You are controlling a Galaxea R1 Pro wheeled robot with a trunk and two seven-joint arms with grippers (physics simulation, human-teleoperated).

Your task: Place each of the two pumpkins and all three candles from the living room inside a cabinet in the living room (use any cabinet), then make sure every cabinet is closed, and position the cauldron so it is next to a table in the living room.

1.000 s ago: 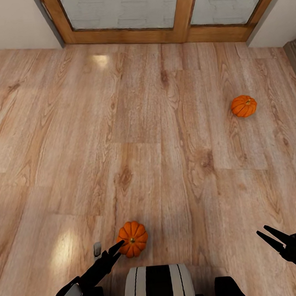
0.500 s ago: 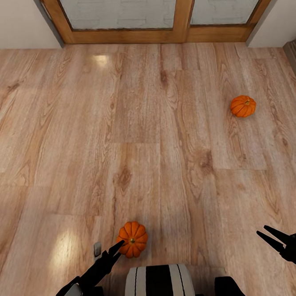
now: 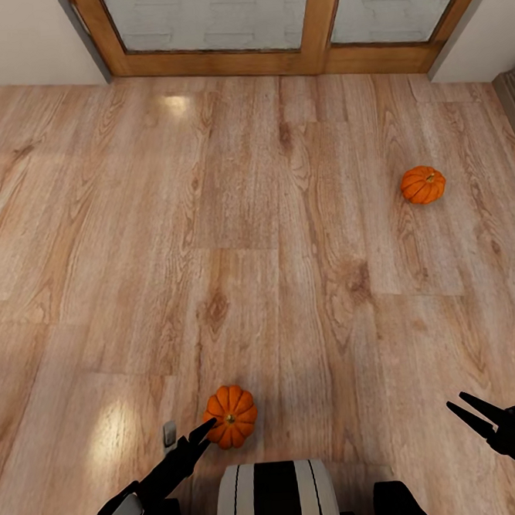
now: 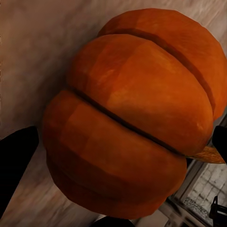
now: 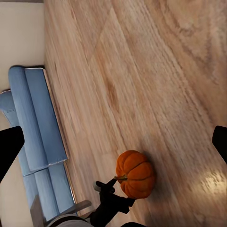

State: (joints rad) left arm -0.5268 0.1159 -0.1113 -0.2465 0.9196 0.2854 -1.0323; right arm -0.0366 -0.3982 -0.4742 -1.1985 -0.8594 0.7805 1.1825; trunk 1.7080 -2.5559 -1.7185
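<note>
One pumpkin (image 3: 230,415) is seen on the wood floor (image 3: 271,233) at lower centre, touched by the left tool (image 3: 203,430), whose state cannot be told. The second pumpkin (image 3: 423,185) lies at right. The right tool (image 3: 466,408) is held open.

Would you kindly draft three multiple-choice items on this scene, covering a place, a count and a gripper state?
1. Where is the near pumpkin?
A. On the sofa
B. On the floor by the left gripper
C. On a table

2. How many pumpkins does the head view show?
A. One
B. Two
C. Three

3. The right gripper is:
A. Open, empty
B. Shut on a pumpkin
C. Shut on a candle

Answers: 1 B, it sits on the planks at the fingertips; 2 B, the far pumpkin is the second; 3 A, its fingers are spread apart.
</note>
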